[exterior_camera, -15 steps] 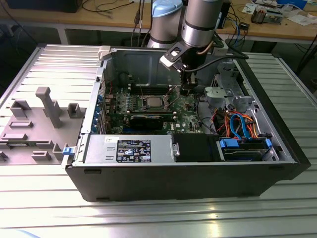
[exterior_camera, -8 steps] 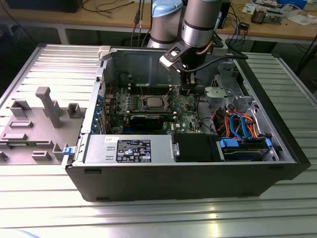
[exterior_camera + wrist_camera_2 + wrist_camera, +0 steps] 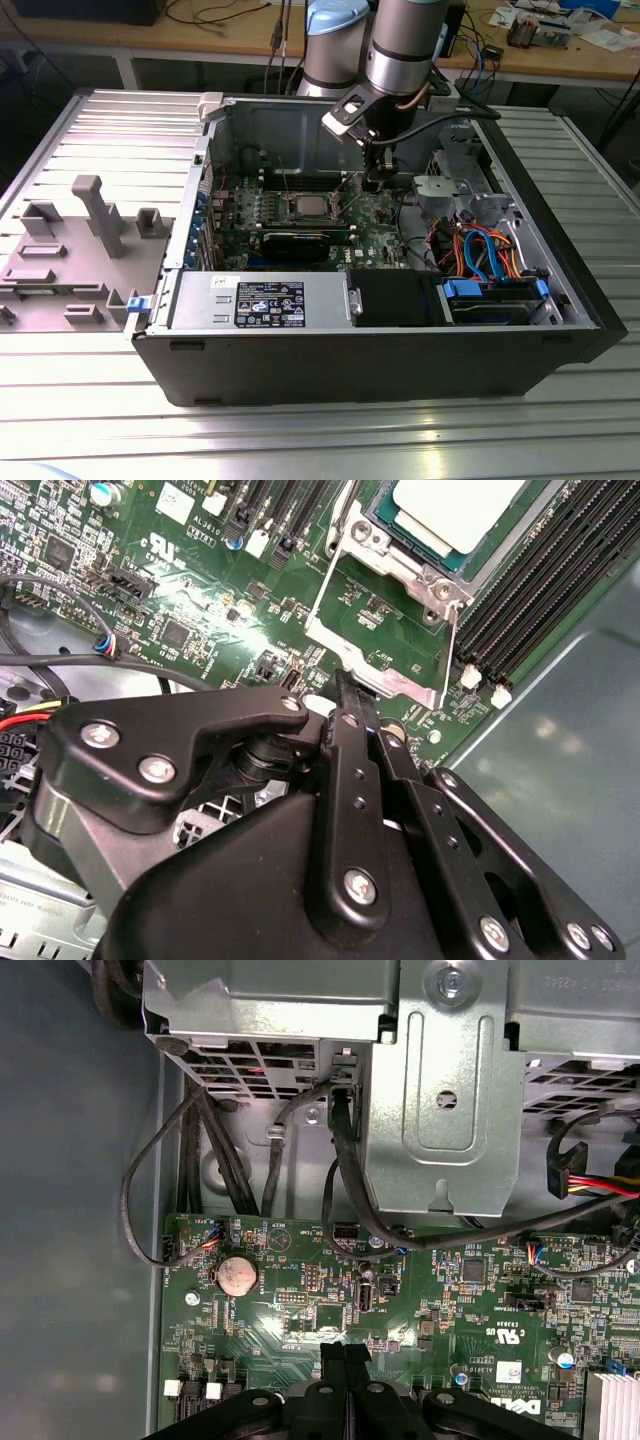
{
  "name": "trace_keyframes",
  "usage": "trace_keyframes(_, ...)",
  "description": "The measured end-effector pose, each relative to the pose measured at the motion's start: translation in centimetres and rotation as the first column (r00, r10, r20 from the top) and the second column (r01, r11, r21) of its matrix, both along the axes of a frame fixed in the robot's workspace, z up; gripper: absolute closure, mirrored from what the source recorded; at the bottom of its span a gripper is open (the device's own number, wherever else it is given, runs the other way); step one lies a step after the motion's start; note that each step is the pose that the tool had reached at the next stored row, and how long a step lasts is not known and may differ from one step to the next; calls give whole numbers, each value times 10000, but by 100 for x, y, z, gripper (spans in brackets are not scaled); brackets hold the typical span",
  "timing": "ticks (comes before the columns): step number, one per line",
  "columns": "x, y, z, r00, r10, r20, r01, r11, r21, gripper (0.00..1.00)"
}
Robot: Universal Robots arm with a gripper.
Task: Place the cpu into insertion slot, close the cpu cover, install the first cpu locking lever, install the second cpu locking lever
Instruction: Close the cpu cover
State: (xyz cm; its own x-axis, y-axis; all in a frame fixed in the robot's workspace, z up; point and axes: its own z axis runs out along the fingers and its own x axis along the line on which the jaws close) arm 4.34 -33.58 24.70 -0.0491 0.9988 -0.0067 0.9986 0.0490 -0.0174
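In slot (image 3: 410,572): cpu (image 3: 455,510) seated; light, rigid, fragile; edge grip.
Gripper (image 3: 376,183): closed, empty, cpu's 2 o'clock, exterior view.

Open computer case (image 3: 350,365), gripper (image 3: 377,182) over motherboard (image 3: 385,228), near cpu (image 3: 307,207)

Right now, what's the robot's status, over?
Gripper shut, empty, tips by the open cpu cover. Cpu seated in the insertion slot. No obstruction seen between them.

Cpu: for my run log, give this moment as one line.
cpu: seated in insertion slot | cpu cover: appears raised open | gripper: shut, by cover edge
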Motion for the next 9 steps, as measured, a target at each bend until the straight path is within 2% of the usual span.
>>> trace_keyframes(9, -50, 0, 2, 10000, 4, 3, -4, 10000, 0, 89)
